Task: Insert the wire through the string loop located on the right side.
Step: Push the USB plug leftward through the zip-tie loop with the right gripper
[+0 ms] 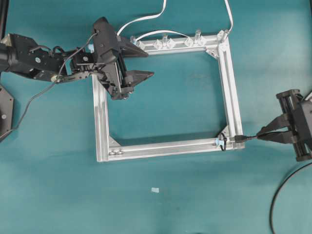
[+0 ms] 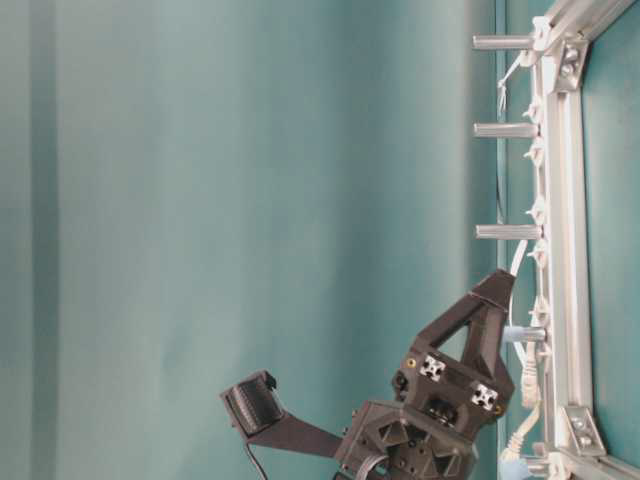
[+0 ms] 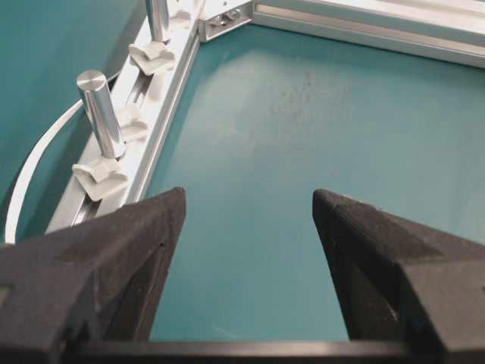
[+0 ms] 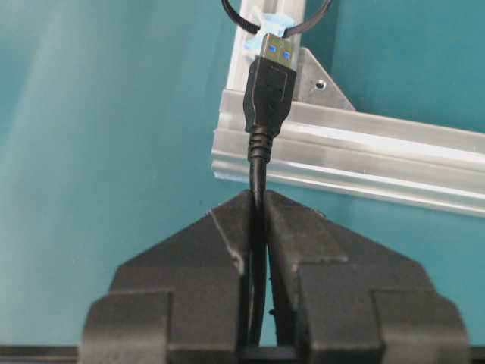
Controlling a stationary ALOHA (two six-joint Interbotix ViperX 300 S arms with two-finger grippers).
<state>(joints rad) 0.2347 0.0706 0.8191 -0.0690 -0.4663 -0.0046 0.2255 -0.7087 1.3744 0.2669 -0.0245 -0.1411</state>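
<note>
Plug at the mouth of the loop, not yet through.

The wire (image 4: pixel 258 205), clenched in the right gripper (image 4: pixel 258 220), holds its plug (image 4: pixel 270 87) over the aluminium frame (image 1: pixel 229 87)'s near-right corner, metal tip just short of the string loop (image 4: pixel 250 21) and its blue tag (image 4: pixel 265 24). The risk, as I judge it: the limp loop gets pushed aside or flattened by the tip, or the plug catches the tag. The left gripper (image 1: pixel 127 62) hangs released over the frame's far-left corner. A bare teal desk (image 1: pixel 161 204) carries everything.
</note>
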